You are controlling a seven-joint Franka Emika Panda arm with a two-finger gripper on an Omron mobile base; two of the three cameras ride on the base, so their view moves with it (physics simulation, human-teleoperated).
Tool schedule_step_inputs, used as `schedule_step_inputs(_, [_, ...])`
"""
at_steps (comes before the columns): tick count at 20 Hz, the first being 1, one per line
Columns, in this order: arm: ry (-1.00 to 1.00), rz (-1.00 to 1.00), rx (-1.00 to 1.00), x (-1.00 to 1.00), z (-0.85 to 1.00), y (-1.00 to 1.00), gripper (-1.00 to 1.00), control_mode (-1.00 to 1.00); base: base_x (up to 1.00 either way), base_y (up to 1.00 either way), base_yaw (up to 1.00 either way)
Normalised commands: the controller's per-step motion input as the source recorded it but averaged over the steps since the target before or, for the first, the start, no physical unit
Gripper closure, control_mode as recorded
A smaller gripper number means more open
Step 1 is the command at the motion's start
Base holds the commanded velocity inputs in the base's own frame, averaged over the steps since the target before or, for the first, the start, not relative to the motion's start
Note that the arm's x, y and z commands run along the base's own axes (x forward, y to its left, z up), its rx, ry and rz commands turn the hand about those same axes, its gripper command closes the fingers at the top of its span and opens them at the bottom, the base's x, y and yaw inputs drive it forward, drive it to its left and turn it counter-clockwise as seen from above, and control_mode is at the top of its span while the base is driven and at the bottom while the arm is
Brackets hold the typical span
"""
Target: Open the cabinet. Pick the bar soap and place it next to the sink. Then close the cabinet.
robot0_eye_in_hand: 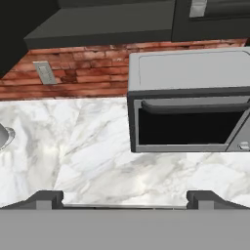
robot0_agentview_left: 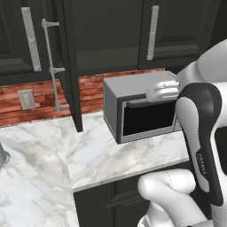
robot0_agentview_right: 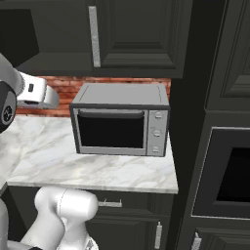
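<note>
Hand view: gripper (robot0_eye_in_hand: pixel 125 197) jaws spread fully wide, holding nothing, above the marble counter (robot0_eye_in_hand: pixel 83 146) left of the grey toaster oven (robot0_eye_in_hand: pixel 190 97); cabinet (robot0_agentview_left: pixel 71 66) door swung open.

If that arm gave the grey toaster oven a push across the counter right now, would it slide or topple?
The toaster oven is a wide, low box sitting flat on the marble counter, so it probably wouldn't tip. The polished-looking stone suggests it would slide rather than catch. Its metal casing hints it is fairly heavy and stiff, likely too broad for the open gripper to grasp.
</note>
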Motion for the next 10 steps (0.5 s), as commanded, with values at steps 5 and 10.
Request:
schedule_step_inputs(5, [-0.20, 0.00, 0.00, -0.01, 0.07, 0.00, -1.00, -1.00, 0.00, 0.00, 0.00])
schedule_step_inputs(10, [-0.17, -0.07, 0.00, -0.29, 0.23, 0.00, -1.00, -1.00, 0.00, 0.00, 0.00])
